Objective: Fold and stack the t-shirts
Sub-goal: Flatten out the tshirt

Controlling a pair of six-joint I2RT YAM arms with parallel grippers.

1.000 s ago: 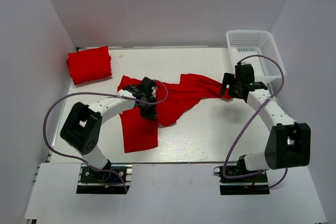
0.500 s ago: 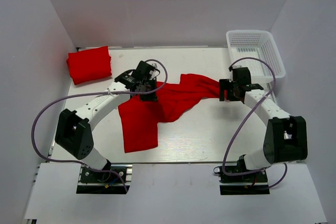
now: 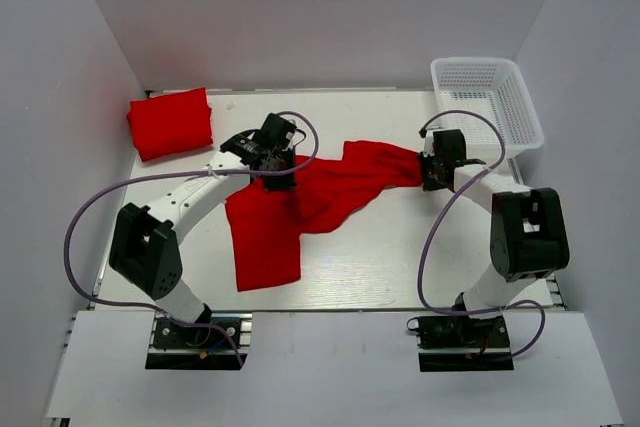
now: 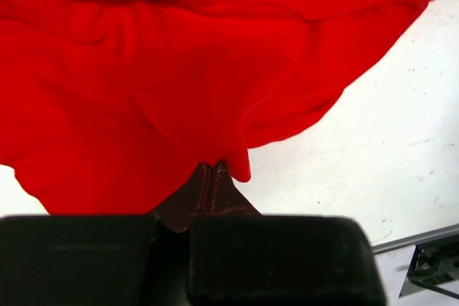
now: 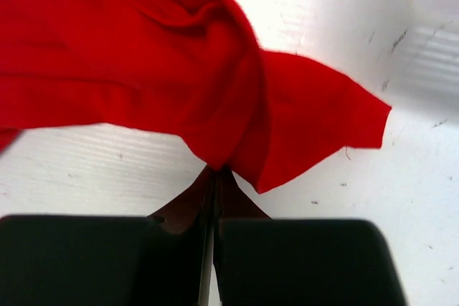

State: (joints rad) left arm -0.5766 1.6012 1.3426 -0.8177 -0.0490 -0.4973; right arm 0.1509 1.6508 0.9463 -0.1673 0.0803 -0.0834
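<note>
**Shirt is stretching crosswise between two pinching claws**

Top external view: the loose t-shirt point(image 3: 335, 187) is lying on the counter point(image 3: 420, 257) with its long axis running left to right. One flap is trailing toward the near edge on the left side. The left claw point(image 3: 279, 179) is sitting at the cloth's left far corner and the right claw point(image 3: 431, 176) at its right tip, so each arm is holding the end nearer to it. A folded t-shirt point(image 3: 170, 123) is resting in the far left corner, well apart from both claws. The basket point(image 3: 490, 97) is standing at the far right, just beyond the right arm.

Left wrist view: the left claw point(image 4: 213, 177) is showing its fingers pressed together on a fold of the loose t-shirt. The bulk of the cloth is spreading ahead of the tips and off to both sides.

Right wrist view: the right claw point(image 5: 216, 175) is likewise pinching the loose t-shirt at a bunched edge. The main body is running away to the view's left, and a small pointed flap is hanging to the right.

Judging from this, the coming move is depending on that line between the two claws: drawing them apart along it would be flattening the cloth.
</note>
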